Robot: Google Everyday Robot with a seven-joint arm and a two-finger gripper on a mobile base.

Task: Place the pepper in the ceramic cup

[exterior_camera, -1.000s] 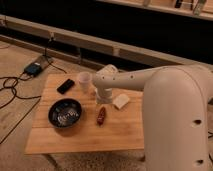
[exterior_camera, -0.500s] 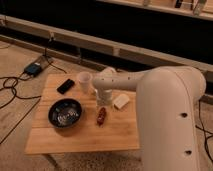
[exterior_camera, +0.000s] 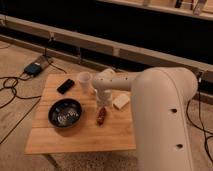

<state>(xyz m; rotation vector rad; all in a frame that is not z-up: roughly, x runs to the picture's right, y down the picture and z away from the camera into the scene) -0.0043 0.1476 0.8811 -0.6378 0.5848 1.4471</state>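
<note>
The dark red pepper (exterior_camera: 101,116) lies on the wooden table (exterior_camera: 75,137), near the middle. The small whitish ceramic cup (exterior_camera: 84,80) stands upright at the table's back edge, left of my arm. My gripper (exterior_camera: 102,103) points down just behind and above the pepper, between the cup and the pepper. My white arm reaches in from the right and hides the table's right part.
A wide dark bowl (exterior_camera: 65,112) sits at the left of the pepper. A black flat device (exterior_camera: 65,86) lies at the back left. A pale cream block (exterior_camera: 120,101) lies right of the gripper. Cables and a box (exterior_camera: 35,67) lie on the floor at left.
My arm has lowered a little. The gripper has come down a little closer to the pepper. The objects on the table have not moved.
</note>
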